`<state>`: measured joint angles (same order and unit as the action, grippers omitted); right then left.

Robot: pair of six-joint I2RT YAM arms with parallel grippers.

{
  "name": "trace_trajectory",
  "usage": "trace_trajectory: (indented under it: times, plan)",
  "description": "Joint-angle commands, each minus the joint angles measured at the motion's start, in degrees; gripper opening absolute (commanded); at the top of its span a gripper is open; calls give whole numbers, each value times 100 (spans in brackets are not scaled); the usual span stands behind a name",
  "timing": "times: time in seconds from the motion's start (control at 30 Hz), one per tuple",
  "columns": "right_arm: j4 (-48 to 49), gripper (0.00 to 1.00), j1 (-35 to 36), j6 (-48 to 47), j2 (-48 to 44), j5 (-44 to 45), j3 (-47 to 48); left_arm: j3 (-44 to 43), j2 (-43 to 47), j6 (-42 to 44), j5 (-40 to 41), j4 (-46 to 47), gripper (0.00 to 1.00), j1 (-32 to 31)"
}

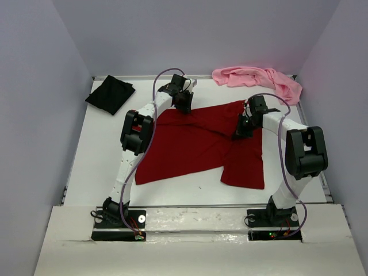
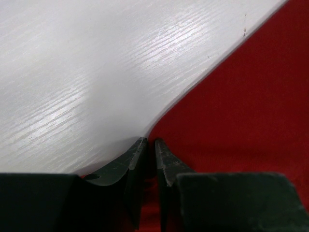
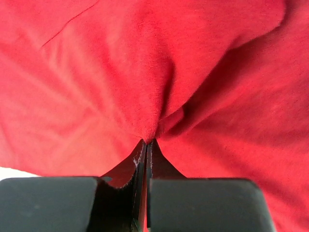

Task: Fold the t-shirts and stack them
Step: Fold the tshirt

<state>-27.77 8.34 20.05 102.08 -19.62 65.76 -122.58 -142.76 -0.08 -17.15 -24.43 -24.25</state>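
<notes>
On the counter (image 1: 98, 155) the dark red shirt (image 1: 190, 144) is lying spread, unfolded. The left fingers (image 2: 137, 162) are pinching its far edge; the right fingers (image 3: 128, 166) are clamping a raised ridge. The black shirt (image 1: 110, 94) is sitting far-left, seemingly folded; the pink shirt (image 1: 259, 79) is lying crumpled far-right. Stacking is not yet begun.

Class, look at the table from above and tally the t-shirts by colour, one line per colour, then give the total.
dark red t-shirt: 1
black t-shirt: 1
light pink t-shirt: 1
Total: 3
</notes>
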Motion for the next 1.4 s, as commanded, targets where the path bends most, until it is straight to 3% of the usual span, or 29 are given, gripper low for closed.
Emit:
trace_trajectory:
  times: [0.0, 0.17, 0.4, 0.77, 0.83, 0.93, 0.97, 1.17, 1.23, 1.37]
  plan:
    - [-1124, 0, 10, -466, -136, -412, 666, 217, 11, 104, 256, -660, 28, 96]
    - [-2213, 0, 10, -827, -110, 633, 1105, 191, 20, 113, 264, -669, 28, 96]
    - [-2662, 0, 10, -845, 267, 1451, 1483, 209, 55, 113, 273, -678, 28, 96]
    - [-2461, 0, 10, -748, 453, 2173, 2098, 200, 46, 113, 282, -669, 28, 96]
    - [-2523, 28, 10, -757, 488, 2181, 2239, 209, 38, 113, 282, -669, 28, 96]
    - [-2357, 45, 10, -714, 348, 2269, 2118, 191, 29, 113, 282, -669, 28, 105]
    - [-2234, 56, 10, -687, 260, 2078, 2012, 200, 20, 113, 282, -678, 28, 96]
    - [-995, 59, -209, -293, -767, 480, 792, 191, 20, 113, 300, -686, 28, 96]
    - [-179, 59, -289, -55, -1162, 127, 274, 191, 37, 104, 308, -678, 28, 96]
    - [1263, 56, -412, 717, -2627, -210, -1420, 244, 125, 104, 309, -599, 25, 105]
